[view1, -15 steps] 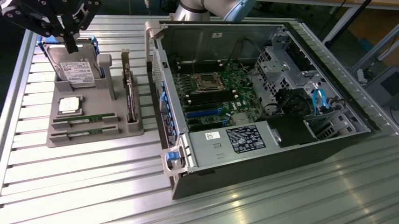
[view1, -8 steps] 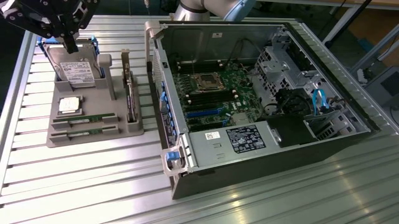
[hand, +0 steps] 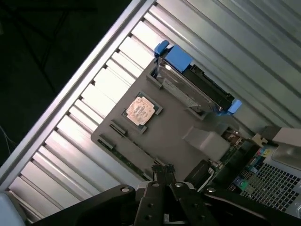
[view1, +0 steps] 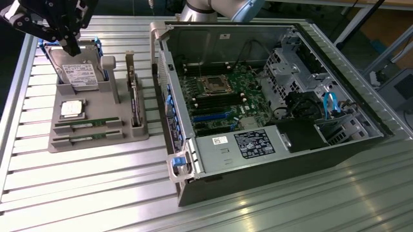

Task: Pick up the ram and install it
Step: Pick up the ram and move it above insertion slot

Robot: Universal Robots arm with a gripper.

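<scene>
Ram (view1: 88, 122) in tray (view1: 100, 107), slatted table (view1: 77, 183)

The table (view1: 96, 193) was ribbed metal with a soft sheen. The tray (view1: 103, 143) looked like matt grey plastic. The ram (view1: 87, 123) was green circuit board. The hard drive (view1: 81, 72) had a shiny metal face and paper label.

Tray (view1: 100, 110) set toward table (view1: 77, 193) edge at the exterior view's left; computer case (view1: 277, 179) placed beside it. On tray: hard drive (view1: 81, 72) stood at far edge, processor (view1: 72, 109) mid, ram (view1: 88, 123) and second ram (view1: 88, 137) laid along near edge, card (view1: 135, 96) stood along case-side edge.
</scene>
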